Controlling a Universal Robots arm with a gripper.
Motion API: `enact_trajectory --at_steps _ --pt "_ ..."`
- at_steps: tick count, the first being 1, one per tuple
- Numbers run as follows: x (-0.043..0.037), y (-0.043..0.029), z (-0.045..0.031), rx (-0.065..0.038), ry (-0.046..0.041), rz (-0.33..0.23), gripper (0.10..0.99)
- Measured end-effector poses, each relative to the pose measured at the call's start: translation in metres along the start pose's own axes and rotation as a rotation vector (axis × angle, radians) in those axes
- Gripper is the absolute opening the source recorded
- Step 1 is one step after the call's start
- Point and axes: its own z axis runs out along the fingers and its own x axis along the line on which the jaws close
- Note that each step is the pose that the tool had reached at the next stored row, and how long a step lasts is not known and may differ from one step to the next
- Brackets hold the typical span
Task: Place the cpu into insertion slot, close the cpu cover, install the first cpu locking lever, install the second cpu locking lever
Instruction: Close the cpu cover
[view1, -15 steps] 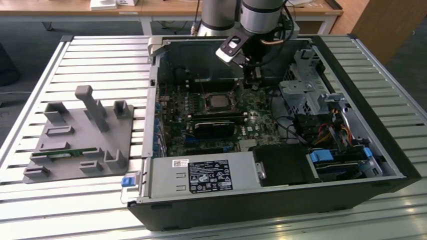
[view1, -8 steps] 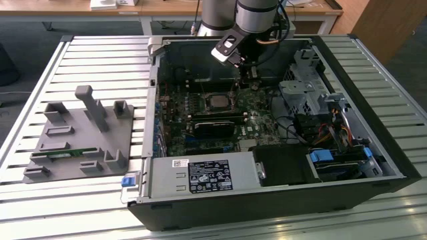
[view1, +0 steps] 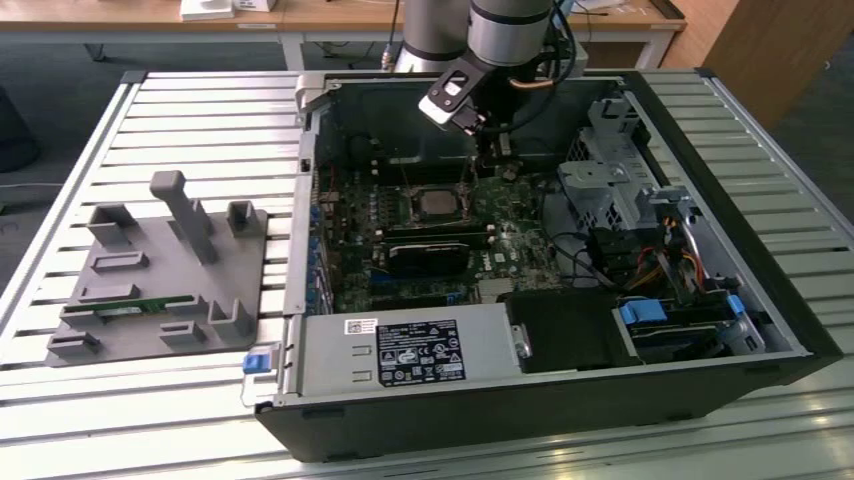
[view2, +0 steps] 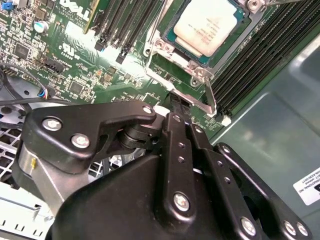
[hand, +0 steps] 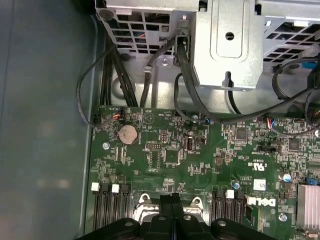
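The cpu, a square chip with a silver-grey top, lies flat in the insertion slot on the green board; in the exterior view the cpu sits mid-board. The silver cpu cover frames the chip, and I cannot tell whether it is fully down. A thin metal locking lever runs along one side of the socket. My gripper hovers just off the socket's edge beside that lever, with the black fingers pressed together and nothing between them. The first wrist view shows the gripper over the socket's metal corners.
The open computer case lies on a slatted table. A black card and long memory slots flank the socket. A drive cage and black cables stand beside the board. A grey fixture sits at the exterior view's left.
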Motion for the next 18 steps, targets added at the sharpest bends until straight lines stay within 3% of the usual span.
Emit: enact_trajectory --at_steps 8,18 --pt "0.0002 -0.0042 0.0007 0.000 0.0000 0.000 0.106" --pt "0.0004 -0.0123 0.0076 0.000 -0.0004 0.000 0.106"
